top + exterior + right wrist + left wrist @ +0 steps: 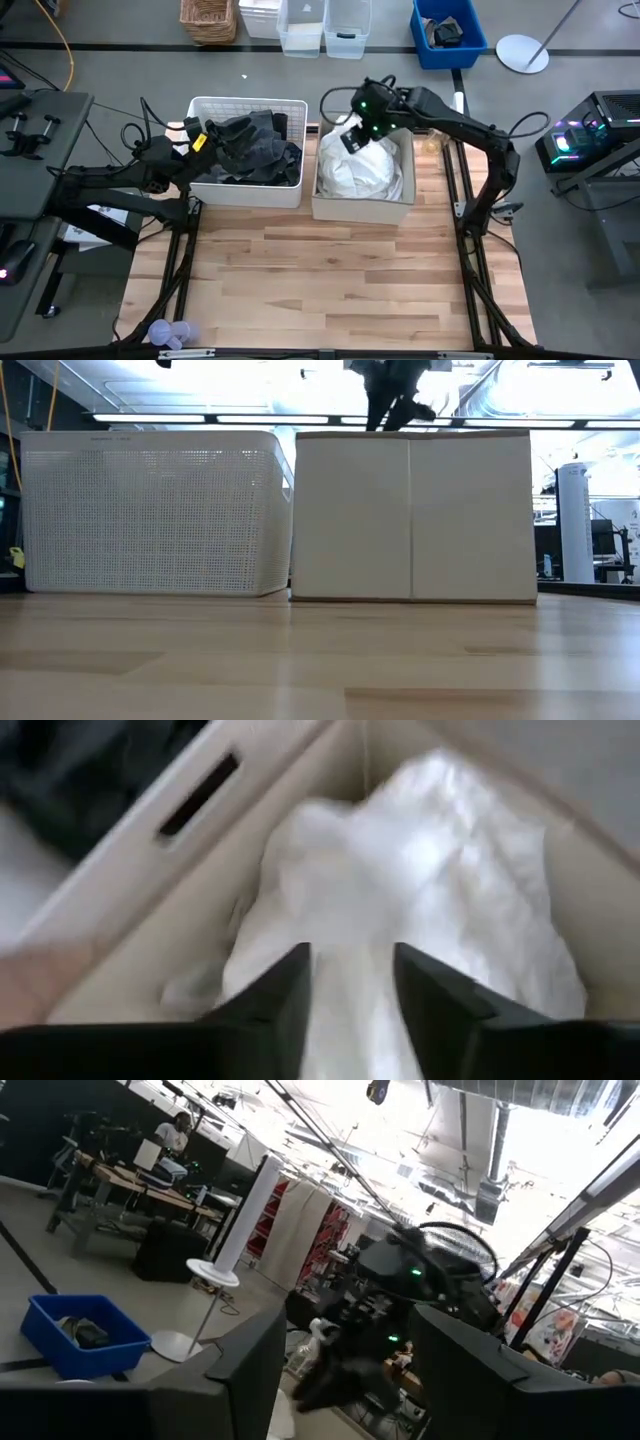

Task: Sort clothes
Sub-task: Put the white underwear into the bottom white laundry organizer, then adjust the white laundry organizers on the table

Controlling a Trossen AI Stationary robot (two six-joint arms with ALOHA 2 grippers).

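Observation:
Dark grey and dark green clothes [250,150] lie heaped in the white slotted basket [205,104]. White clothes [372,170] fill the beige box [362,208] beside it and also show in the right wrist view [430,870]. My right gripper [352,136] hangs open over the far left part of the white pile, above the box's rim in the low view [395,400]; its fingers [350,982] hold nothing. My left gripper [195,140] is open and empty high above the dark clothes in the basket, its fingers [345,1380] pointing level out over the room. No plaid shirt shows.
The basket [150,510] and the box [410,510] stand side by side at the table's far edge. Bare wood table [320,280] lies on the near side. A wicker basket [208,20], clear bins [320,25] and a blue bin [448,30] stand on the floor beyond.

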